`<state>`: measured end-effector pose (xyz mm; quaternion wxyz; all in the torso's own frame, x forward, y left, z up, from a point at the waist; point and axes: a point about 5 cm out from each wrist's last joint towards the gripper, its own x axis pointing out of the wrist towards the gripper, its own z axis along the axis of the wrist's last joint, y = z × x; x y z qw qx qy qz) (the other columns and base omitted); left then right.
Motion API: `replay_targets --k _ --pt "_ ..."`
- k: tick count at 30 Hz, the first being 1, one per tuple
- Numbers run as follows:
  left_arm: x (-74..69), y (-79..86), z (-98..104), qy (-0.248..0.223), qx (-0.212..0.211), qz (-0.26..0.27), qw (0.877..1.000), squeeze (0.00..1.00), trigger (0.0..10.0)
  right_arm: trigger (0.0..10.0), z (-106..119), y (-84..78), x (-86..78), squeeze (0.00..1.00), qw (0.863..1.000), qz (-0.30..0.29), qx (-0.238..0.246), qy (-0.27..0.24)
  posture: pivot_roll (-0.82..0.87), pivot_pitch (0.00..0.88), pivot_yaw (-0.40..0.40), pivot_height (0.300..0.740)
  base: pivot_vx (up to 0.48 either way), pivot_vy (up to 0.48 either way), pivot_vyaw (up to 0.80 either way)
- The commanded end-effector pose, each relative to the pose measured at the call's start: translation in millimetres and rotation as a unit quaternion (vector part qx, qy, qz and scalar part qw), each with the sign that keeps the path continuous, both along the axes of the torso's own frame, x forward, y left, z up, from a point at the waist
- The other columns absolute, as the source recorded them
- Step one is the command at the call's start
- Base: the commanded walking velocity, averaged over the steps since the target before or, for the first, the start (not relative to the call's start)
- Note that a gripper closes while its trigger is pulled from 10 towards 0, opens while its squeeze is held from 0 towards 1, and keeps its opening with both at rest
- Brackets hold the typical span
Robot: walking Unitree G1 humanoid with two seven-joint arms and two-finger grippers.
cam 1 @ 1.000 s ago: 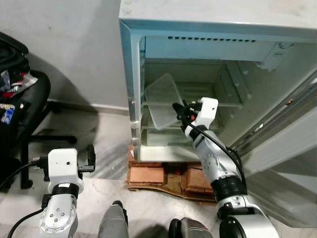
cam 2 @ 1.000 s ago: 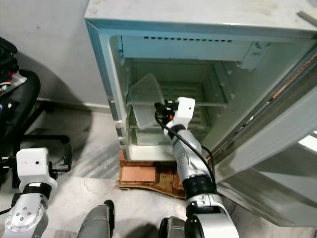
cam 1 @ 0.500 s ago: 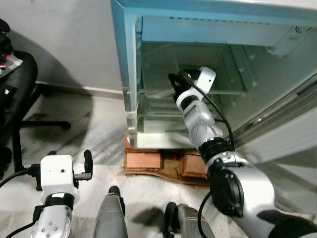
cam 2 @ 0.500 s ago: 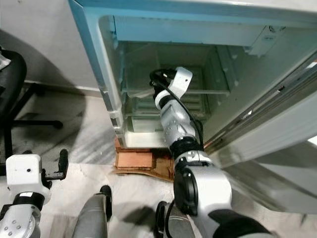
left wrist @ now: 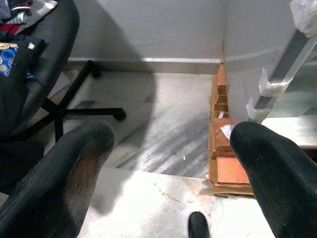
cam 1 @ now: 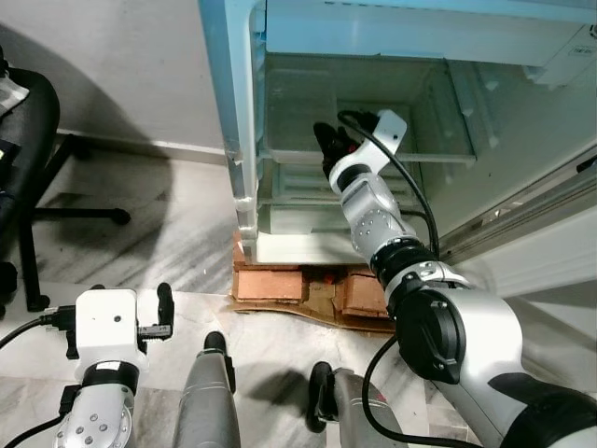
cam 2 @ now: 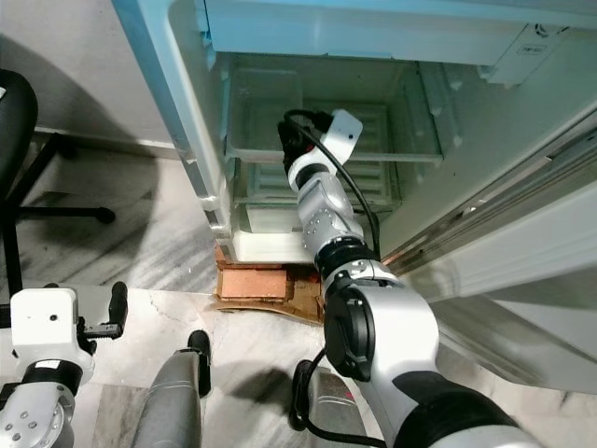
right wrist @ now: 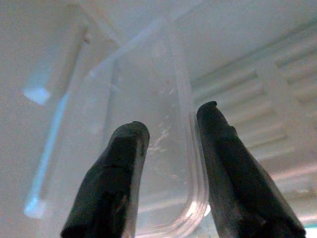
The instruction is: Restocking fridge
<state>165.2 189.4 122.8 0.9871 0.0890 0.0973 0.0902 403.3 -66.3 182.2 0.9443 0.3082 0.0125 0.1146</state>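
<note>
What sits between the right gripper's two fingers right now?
The rim of the clear plastic container lies between the right gripper fingers, inside the white fridge. The right wrist view shows it.

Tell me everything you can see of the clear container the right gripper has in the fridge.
The clear plastic container is a transparent, shallow rectangular tub with rounded corners and a raised rim. It looks empty. It lies roughly level on the upper shelf on the left side of the open fridge. The right gripper reaches in at its near edge, one finger on either side of the rim; I cannot tell whether they are pinching it.
</note>
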Motion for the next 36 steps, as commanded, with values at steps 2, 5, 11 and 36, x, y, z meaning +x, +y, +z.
replay_targets --k 2,5,11,36 --pt "0.3 0.1 -3 0.008 0.000 0.002 1.000 0.00 10.0 10.0 9 -5.6 3.4 1.00 1.000 -0.005 0.000 -0.016 0.34 0.368 -0.097 0.740 0.000 0.000 0.00" --pt "5.2 -0.8 -4 0.005 -0.002 0.001 1.000 0.00 10.0 10.0 16 -13.6 6.2 1.00 1.000 -0.013 0.001 -0.028 0.33 0.348 -0.098 0.740 0.000 0.000 0.00" --pt "16.4 -3.4 -4 -0.006 -0.003 -0.004 1.000 0.00 10.0 10.0 25 -31.9 9.9 1.00 0.998 -0.026 -0.021 -0.054 0.31 0.321 -0.093 0.740 0.000 0.000 0.00" --pt "56.2 -21.6 -15 -0.037 -0.003 -0.062 0.997 0.00 10.0 10.0 -42 -72.5 -81.3 0.00 0.968 0.003 -0.209 -0.142 0.18 0.133 -0.074 0.740 0.000 0.000 0.00"
